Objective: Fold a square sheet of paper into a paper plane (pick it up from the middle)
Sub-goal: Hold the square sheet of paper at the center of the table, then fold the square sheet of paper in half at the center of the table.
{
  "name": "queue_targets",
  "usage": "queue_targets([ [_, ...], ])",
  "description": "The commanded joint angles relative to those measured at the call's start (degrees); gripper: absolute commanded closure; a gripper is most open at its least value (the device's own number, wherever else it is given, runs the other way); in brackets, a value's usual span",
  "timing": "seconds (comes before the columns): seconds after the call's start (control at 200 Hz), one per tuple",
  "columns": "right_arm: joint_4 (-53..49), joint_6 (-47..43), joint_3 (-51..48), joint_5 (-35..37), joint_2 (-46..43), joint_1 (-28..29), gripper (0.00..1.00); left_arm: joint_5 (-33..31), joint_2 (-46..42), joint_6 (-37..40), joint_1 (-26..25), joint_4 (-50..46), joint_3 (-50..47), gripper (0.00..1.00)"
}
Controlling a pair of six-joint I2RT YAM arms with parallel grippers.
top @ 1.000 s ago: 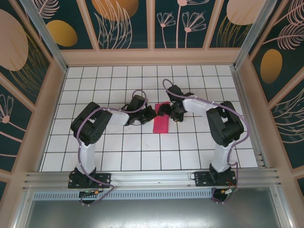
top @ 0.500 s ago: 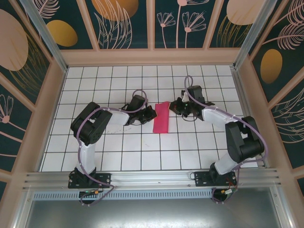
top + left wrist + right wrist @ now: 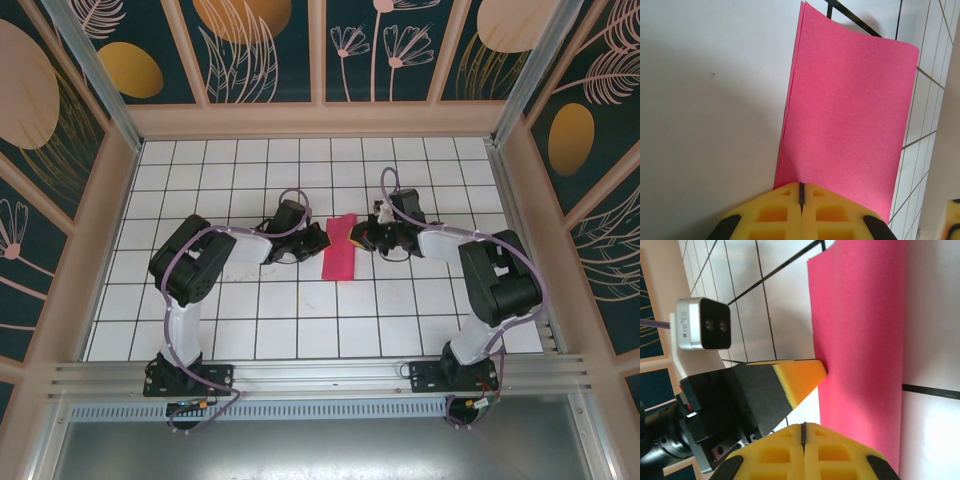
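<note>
While both arms reach toward the middle of the white gridded table, we see the square sheet of paper lying between them, folded into a narrow magenta-pink rectangle set at a slight slant. From the left wrist, two layers show along one long edge, and the far end curls a little off the surface. The left gripper has its yellow pads pressed together, with the tip meeting the sheet's edge. The right gripper is likewise closed tight, and its tip overlaps the paper. We cannot tell whether either one pinches the sheet. Patterned teal panels wall in the table.
</note>
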Motion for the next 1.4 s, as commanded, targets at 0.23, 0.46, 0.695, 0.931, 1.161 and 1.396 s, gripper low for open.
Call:
queue_targets([
  [0.23, 3.9, -3.0, -2.2, -3.0, 1.2, 0.5, 1.0, -1.2, 3.2, 1.1, -0.3, -4.0, 0.5, 1.0],
  [0.46, 4.6, -3.6, -1.4, -3.4, 3.3, 1.0, 1.0, -1.1, 3.5, 1.3, -0.3, -4.3, 0.8, 1.0],
  [0.695, 4.0, -5.3, -3.4, -1.3, 5.3, 0.5, 1.0, -1.1, 3.5, 1.3, -0.3, -4.4, 0.7, 1.0],
  [0.931, 5.6, -6.5, -7.1, -1.4, 5.2, 0.0, 1.0, -1.1, 3.5, 1.4, -0.3, -4.4, 0.7, 1.0],
  [1.161, 8.4, -7.8, -11.2, -1.5, 6.5, -0.8, 1.0, -1.1, 3.6, 1.4, -0.3, -4.4, 0.6, 1.0],
  [1.396, 6.3, -8.6, -9.3, -2.7, 2.1, -0.9, 1.0, -1.0, 3.3, 1.5, -0.3, -4.6, 0.4, 1.0],
])
